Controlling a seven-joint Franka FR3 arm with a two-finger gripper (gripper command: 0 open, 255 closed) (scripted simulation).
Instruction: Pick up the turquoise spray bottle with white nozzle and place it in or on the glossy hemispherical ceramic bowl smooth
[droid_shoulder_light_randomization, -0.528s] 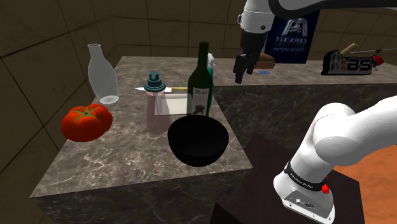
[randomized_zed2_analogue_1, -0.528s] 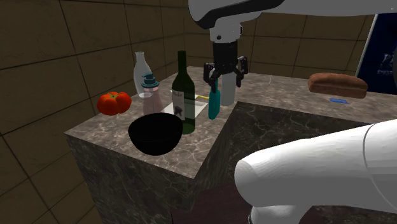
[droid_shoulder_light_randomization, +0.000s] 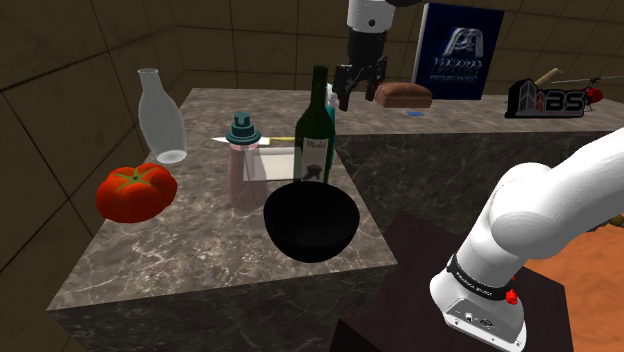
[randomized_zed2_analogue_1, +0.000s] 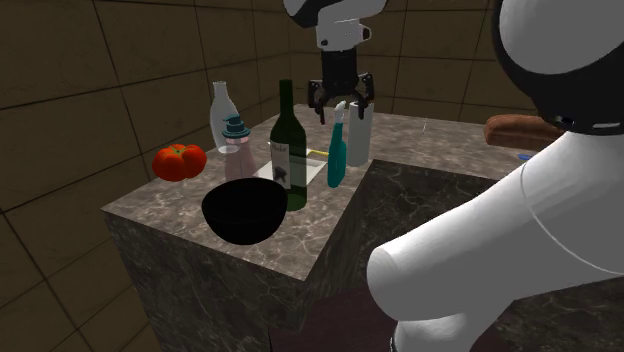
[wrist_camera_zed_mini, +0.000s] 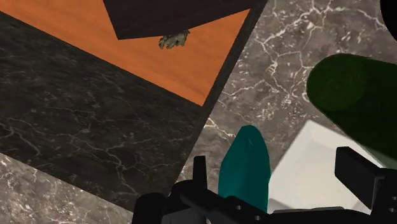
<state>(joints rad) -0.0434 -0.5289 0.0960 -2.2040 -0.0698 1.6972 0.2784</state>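
— Where does everything sit, biggest first?

— A dark veined marble counter (droid_shoulder_light_randomization: 200, 250) carries it all, with the white Franka arm (droid_shoulder_light_randomization: 545, 215) reaching over it from the stand. A glossy black hemispherical bowl (droid_shoulder_light_randomization: 310, 220) sits near the counter's front edge, and just behind it in the shoulder view stands a tall dark green glass wine bottle (droid_shoulder_light_randomization: 315, 130).

— And the turquoise spray bottle with the white nozzle (randomized_zed2_analogue_1: 337, 160)?

— It stands upright on the counter beside the wine bottle, close to the counter's inner corner. The bowl is beyond the wine bottle from it.

— How does the all-black two-finger gripper (randomized_zed2_analogue_1: 342, 110) relate to it?

— It hangs to the right of it in the shoulder view, pointing straight down parallel to the bottle's upright long axis. Its fingers are spread wide and hold nothing. In the wrist view the turquoise body (wrist_camera_zed_mini: 245, 168) lies between them, nearer one finger, touching neither as far as I can tell.

— So the next move?

— Probably a sideways move over the bottle, a straight descent, then closing across the bottle's narrow upper part. The wine bottle stands close, so I'd judge clearance tight.
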